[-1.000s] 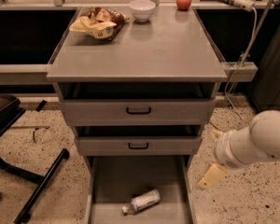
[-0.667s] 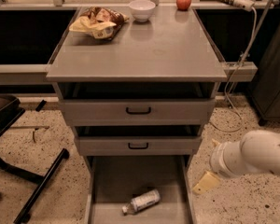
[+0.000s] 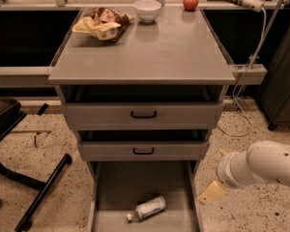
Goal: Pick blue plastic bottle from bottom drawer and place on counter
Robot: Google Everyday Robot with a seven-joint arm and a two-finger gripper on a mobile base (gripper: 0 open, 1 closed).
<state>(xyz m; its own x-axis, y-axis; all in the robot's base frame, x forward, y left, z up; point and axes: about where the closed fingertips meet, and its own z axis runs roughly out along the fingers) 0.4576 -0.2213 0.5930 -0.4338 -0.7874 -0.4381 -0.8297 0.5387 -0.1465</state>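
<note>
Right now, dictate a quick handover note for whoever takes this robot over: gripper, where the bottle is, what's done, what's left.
Gripper: low, right of the open bottom drawer, outside it, not touching the bottle.
Blue plastic bottle: lying on its side on the drawer floor, near the front.
Counter: no bottle on it.
Done: drawer open.
Left: reach in, grasp the bottle, lift it, set it on the counter.
</note>
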